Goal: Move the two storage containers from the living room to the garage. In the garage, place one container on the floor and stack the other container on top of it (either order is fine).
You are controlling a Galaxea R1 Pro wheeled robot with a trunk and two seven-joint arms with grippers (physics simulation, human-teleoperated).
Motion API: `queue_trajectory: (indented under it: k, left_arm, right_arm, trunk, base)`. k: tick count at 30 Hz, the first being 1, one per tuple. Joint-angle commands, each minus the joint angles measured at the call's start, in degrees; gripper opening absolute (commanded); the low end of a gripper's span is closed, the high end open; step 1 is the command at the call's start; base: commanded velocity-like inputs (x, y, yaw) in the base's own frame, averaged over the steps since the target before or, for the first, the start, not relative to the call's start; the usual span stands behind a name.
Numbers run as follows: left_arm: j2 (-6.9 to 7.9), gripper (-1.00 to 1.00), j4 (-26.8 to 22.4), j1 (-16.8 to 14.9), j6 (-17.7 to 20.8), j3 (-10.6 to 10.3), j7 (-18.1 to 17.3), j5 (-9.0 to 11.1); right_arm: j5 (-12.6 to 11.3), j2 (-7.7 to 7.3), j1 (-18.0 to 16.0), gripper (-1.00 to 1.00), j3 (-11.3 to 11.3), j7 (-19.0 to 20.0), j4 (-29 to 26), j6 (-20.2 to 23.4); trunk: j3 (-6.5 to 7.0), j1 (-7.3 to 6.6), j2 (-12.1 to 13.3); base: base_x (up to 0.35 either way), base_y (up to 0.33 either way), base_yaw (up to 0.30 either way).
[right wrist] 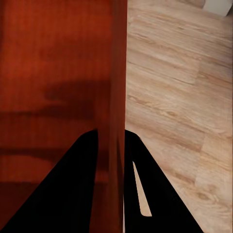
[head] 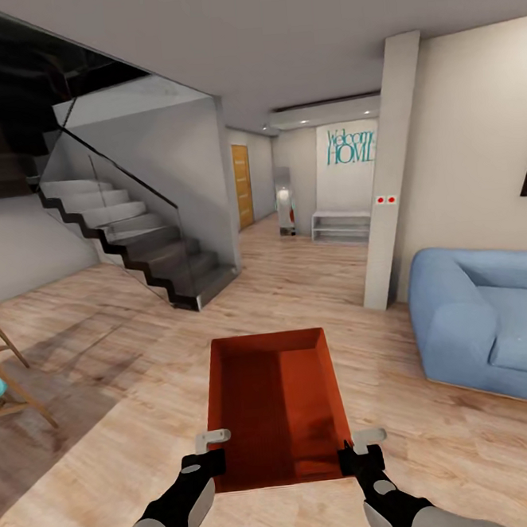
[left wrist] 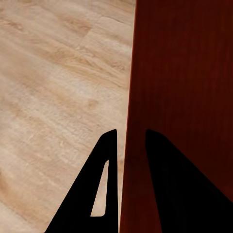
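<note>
Both end effectors grip one orange bin (head: 276, 406): the left end effector (head: 210, 460) is clamped on its left wall, the right end effector (head: 354, 454) on its right wall, holding it above the living room's wood floor (head: 105, 373). Keeping both grips level and evenly spaced should stop it twisting on the way to the garage.

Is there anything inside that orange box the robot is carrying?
The orange box looks empty: just its ribbed bottom and some shadow. The corners nearest the robot are partly hidden by the fingers.
</note>
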Motion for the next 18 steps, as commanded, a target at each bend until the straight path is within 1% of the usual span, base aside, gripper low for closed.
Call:
queue_trajectory:
  k: [1, 18]
  left_arm:
    - [0.04, -1.00, -0.22, -0.04, 0.37, 0.70, 0.68, -0.12]
    - [0.04, -1.00, -0.22, -0.04, 0.37, 0.70, 0.68, -0.13]
  right_arm:
    - [-1.80, -0.02, -0.05, -1.00, -1.23, -0.40, 0.15, -0.53]
    - [-1.76, -0.02, -0.05, -1.00, -1.19, -0.46, 0.15, -0.59]
  trunk:
    - [-0.08, 0.04, -0.05]
    - [-0.08, 0.04, -0.05]
  base:
    - [0.321, 0.000, 0.000]
    - [0.322, 0.000, 0.000]
